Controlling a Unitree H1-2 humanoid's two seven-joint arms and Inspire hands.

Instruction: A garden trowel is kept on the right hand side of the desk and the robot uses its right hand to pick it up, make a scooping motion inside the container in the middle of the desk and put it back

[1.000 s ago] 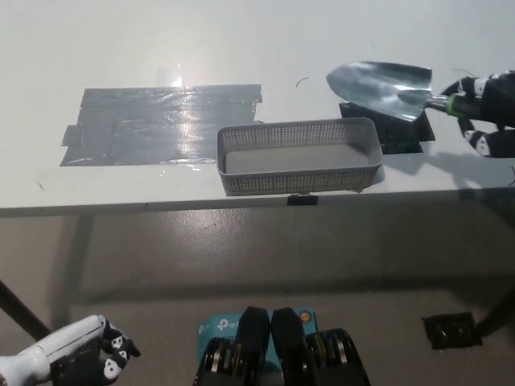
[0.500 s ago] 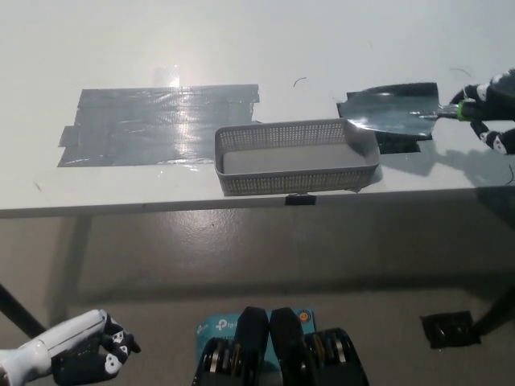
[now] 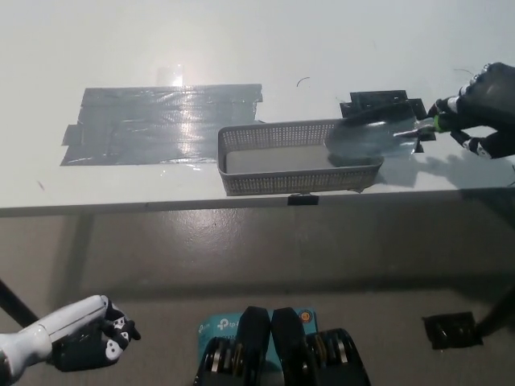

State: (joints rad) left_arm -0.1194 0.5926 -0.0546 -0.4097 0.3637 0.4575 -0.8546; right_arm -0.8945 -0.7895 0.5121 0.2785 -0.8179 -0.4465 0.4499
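Right hand [image 3: 483, 108], fingers clamped on trowel [image 3: 370, 141], blade in basket [image 3: 290, 181]; I fear rim snag tipping basket off bench [image 3: 241, 48]. Left hand [image 3: 80, 347] idle below.

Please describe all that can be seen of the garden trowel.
The trowel has a broad, shiny metal blade, a thin neck and a green ring where the handle starts. The black right hand is shut on the handle, hiding it. Its tip points left, the blade over the right end of the grey mesh basket; contact cannot be told.
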